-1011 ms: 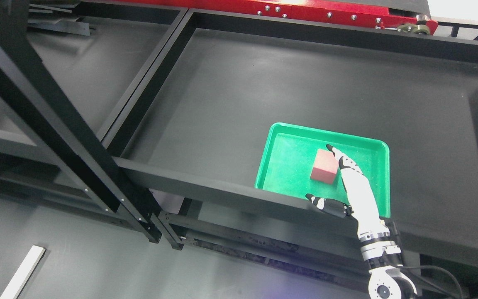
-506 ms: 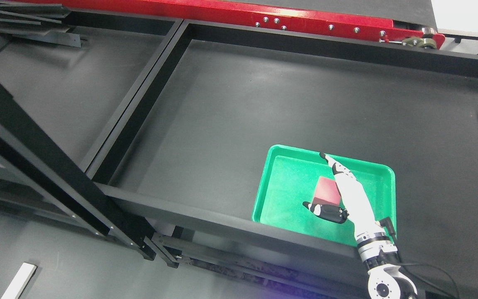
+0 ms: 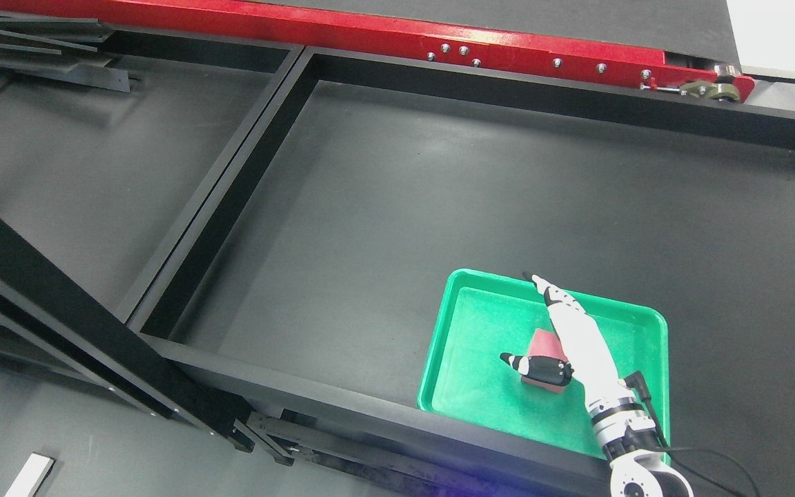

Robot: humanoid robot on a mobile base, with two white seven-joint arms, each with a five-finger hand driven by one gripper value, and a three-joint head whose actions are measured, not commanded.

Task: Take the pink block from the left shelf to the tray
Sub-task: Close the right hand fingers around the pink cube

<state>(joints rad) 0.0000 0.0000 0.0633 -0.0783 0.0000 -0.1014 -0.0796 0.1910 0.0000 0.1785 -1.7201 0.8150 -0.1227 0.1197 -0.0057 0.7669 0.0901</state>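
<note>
Now the right hand (image 3: pixel 557 345) sits over the pink block (image 3: pixel 544 343), which lies inside the green tray (image 3: pixel 480 324) at five o'clock. Its fingers look spread, gripping nothing; job seems nearly done.
</note>
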